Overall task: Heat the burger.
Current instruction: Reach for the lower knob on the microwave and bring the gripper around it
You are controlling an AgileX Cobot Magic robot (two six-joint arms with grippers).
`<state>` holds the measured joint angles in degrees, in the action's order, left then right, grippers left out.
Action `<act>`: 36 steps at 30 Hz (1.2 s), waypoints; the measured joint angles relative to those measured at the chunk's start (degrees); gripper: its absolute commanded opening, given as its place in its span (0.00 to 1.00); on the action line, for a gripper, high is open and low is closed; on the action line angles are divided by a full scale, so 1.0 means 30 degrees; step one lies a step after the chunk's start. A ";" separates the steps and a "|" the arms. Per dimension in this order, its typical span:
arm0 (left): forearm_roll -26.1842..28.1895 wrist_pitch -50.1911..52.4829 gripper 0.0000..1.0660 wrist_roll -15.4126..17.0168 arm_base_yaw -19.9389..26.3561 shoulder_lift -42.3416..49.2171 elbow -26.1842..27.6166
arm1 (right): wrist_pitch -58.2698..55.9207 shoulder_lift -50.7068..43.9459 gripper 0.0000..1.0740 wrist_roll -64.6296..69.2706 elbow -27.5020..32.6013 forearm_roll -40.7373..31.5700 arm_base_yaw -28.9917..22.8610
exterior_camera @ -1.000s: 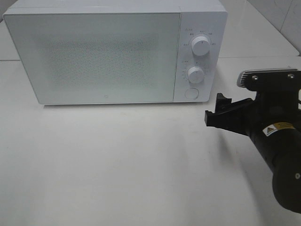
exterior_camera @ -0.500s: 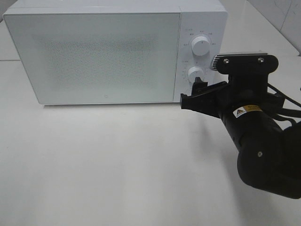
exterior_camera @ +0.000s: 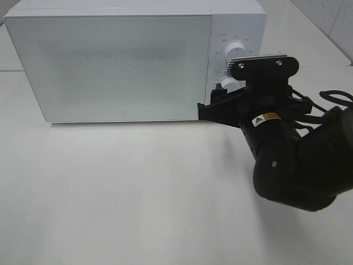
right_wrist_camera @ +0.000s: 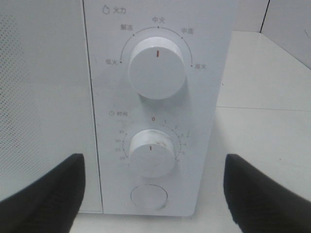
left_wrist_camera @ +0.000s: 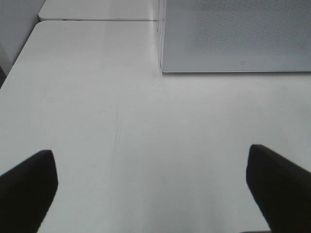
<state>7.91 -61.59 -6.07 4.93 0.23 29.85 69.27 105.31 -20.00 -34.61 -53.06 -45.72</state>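
The burger is out of view in every frame. The white microwave (exterior_camera: 110, 66) stands at the back of the table with its door shut. My right gripper (exterior_camera: 218, 105) is open and hovers just in front of the control panel, level with the lower knob. In the right wrist view the right gripper (right_wrist_camera: 153, 194) has nothing between its fingers; they frame the timer knob (right_wrist_camera: 151, 154) and the round button (right_wrist_camera: 149, 196), below the power knob (right_wrist_camera: 157, 69). My left gripper (left_wrist_camera: 155, 189) is open over bare table, facing the microwave's left front corner (left_wrist_camera: 163, 68).
The white tabletop (exterior_camera: 127, 187) stretches in front of the microwave. The right arm's bulky black body (exterior_camera: 292, 165) and its cables fill the right side. A tiled wall (exterior_camera: 331, 16) runs past the table's far right edge.
The right arm has swung left and toward the microwave, from the table's right side to the control panel. Its jaws have narrowed slightly. The left gripper's state has not changed.
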 measured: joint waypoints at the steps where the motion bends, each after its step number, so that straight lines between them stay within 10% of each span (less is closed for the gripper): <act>1: 0.0000 0.0000 0.92 0.0000 0.0000 0.0000 0.0000 | 0.0000 0.0286 0.71 0.0000 -0.0363 0.0306 0.0134; 36: 0.0000 0.0000 0.92 0.0000 0.0000 0.0000 0.0000 | -0.0630 0.4717 0.71 0.1719 -0.4163 0.2636 0.2884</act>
<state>7.91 -61.59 -6.07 4.93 0.23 29.85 67.38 119.46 -14.84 -47.10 -45.15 -37.07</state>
